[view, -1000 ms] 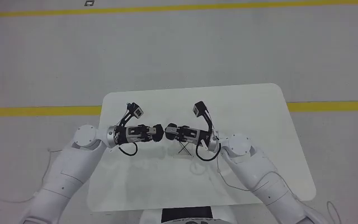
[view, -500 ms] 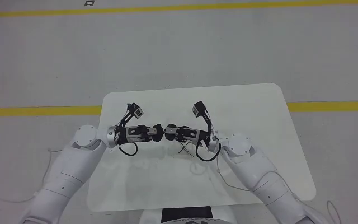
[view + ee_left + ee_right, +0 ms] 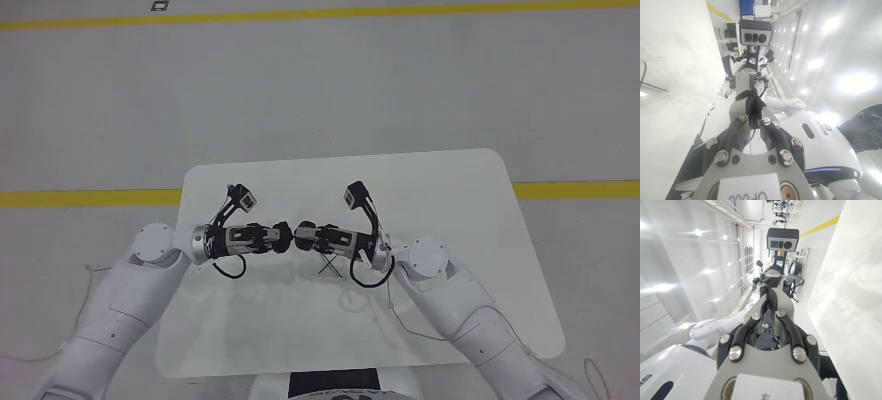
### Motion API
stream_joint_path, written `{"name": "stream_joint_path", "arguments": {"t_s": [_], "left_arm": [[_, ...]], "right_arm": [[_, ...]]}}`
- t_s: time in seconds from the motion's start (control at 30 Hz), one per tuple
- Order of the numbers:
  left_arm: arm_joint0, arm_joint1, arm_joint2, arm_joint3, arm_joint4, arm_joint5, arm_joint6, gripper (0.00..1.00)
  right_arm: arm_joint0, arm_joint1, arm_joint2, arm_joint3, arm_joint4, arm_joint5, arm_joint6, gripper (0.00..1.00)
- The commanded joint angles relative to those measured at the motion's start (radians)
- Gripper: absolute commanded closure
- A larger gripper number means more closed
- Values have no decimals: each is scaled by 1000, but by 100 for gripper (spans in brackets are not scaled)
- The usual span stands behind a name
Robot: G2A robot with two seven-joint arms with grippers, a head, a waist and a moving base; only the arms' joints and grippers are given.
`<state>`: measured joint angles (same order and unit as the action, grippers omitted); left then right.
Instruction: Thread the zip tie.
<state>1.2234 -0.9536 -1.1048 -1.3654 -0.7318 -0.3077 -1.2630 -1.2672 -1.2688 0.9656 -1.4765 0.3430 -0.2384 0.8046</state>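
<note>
Hardly anything is shifting since a second ago: both arms are staying locked tip to tip above the table (image 3: 450, 190). Nearest the robot, thin black crossed strands are showing just beside the right arm. I'm reading them as the zip tie (image 3: 328, 265), though whether it's lying flat or dangling I cannot tell. Just beyond, the left gripper (image 3: 753, 95) is pressing its fingers together on something dark, and the right gripper (image 3: 770, 291) is clamping likewise, nose to nose with it. So the threading is looking paused at the fine-alignment stage, with no progress showing yet.
</note>
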Motion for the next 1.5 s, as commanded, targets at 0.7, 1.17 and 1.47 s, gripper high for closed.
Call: {"name": "stream_joint_path", "arguments": {"t_s": [0.7,1.17,1.47], "left_arm": [[9,1,-20,-17,0,-29,19,100],[33,-51,-199,-38,61,-32,-17,100],[27,-97,-217,-3,91,-32,-127,100]], "right_arm": [[-21,10,44,9,13,-1,-19,0],[-21,10,44,9,13,-1,-19,0],[-21,10,44,9,13,-1,-19,0]]}}
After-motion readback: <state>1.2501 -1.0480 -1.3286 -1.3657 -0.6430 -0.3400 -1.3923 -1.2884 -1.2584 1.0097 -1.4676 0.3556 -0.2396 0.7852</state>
